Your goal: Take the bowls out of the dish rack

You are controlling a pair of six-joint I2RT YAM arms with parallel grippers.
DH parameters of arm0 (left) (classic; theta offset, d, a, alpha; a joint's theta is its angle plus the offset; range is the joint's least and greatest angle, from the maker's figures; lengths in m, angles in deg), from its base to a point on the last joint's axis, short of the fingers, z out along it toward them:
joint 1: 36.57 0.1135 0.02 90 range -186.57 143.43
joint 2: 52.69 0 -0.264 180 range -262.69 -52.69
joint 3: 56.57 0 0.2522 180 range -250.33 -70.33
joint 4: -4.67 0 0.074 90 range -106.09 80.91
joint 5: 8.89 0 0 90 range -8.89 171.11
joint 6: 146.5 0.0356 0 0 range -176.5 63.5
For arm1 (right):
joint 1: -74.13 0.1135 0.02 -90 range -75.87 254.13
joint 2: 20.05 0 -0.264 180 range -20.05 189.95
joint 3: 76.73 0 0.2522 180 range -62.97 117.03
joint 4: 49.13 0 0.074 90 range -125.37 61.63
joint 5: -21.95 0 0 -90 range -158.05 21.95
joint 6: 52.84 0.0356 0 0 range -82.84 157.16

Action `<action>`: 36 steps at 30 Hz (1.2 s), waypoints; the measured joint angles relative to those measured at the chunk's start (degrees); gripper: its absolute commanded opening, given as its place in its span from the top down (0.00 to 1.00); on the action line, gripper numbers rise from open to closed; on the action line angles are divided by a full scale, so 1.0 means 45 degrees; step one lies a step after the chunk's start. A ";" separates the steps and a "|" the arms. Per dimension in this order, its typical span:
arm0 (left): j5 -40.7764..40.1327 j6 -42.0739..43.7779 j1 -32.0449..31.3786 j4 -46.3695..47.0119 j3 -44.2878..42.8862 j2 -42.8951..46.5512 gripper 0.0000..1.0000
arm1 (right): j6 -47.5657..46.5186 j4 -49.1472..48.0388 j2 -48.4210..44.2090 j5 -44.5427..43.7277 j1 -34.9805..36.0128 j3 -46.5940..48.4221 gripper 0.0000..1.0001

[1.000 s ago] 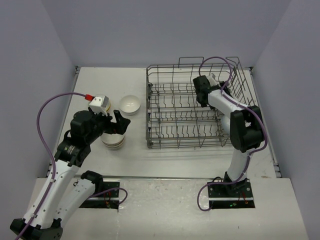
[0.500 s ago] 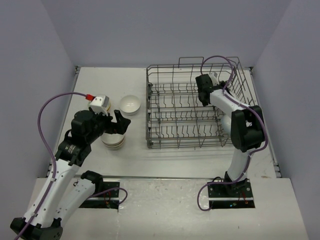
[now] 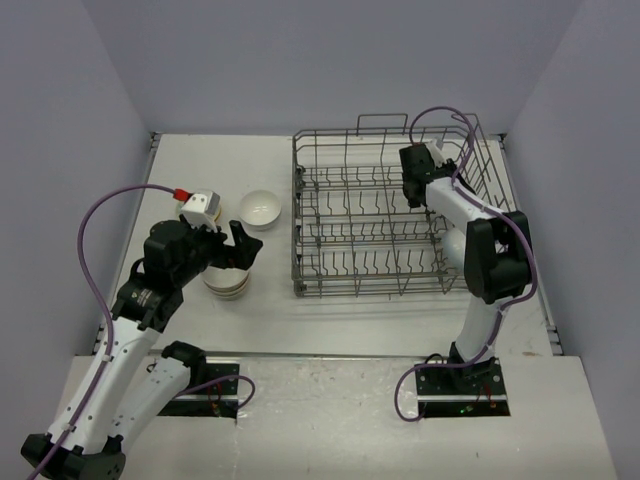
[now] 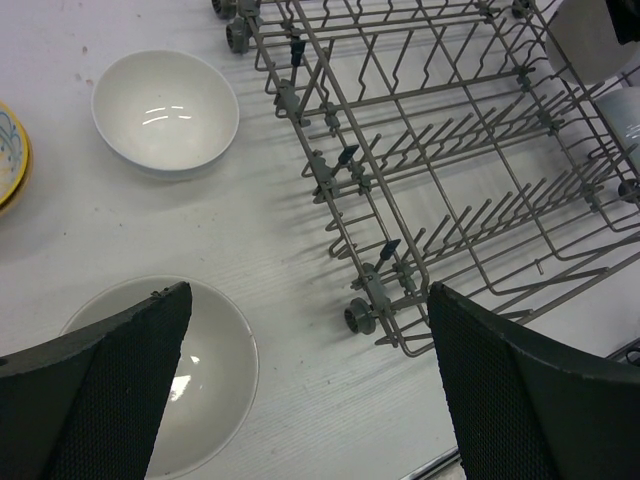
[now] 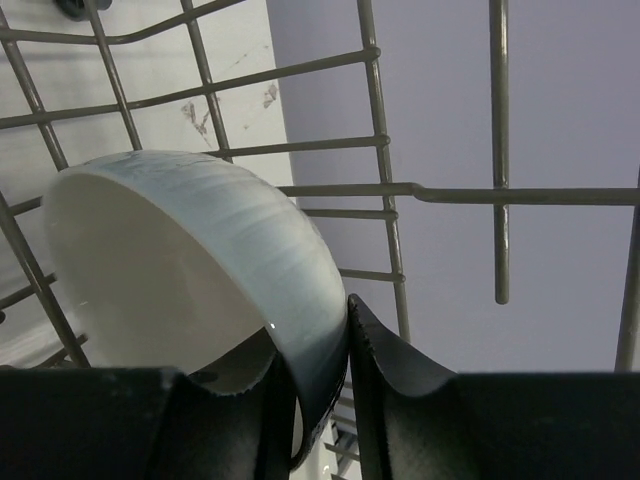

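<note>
Right gripper (image 5: pixel 318 385) clamped on rim of white bowl (image 5: pixel 190 260). The bowl is tipped on edge, mouth facing sideways, inside dish rack (image 3: pixel 296 215) toward its far-right corner. Left gripper (image 3: pixel 238 248) spread wide over stacked bowls (image 3: pixel 226 284) near table (image 3: pixel 200 170) left edge.

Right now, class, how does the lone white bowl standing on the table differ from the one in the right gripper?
The lone plain white ceramic bowl on the table stands upright, mouth up; the white ceramic bowl in the right gripper is tilted. The table bowl lies free outside the grey wire dish rack; the gripped bowl's rim is pinched among the rack's wires. Both are round, white, empty.
</note>
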 measured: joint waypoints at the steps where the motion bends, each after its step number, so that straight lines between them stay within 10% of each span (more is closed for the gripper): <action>1: 0.0010 0.0000 0.0000 0.0005 0.0005 0.0000 0.00 | -0.0049 -0.0063 -0.0005 -0.0039 -0.0005 0.0000 0.78; 10: 0.0024 0.0000 -0.0005 0.0005 0.0005 0.0005 0.00 | -0.0563 -0.0301 -0.0005 -0.0117 -0.0063 0.0000 1.00; 36: -0.0573 -0.0005 -0.0058 -0.0005 0.0005 0.0209 0.00 | -0.2749 -0.2205 -0.0627 -0.0228 -0.0019 0.0005 1.00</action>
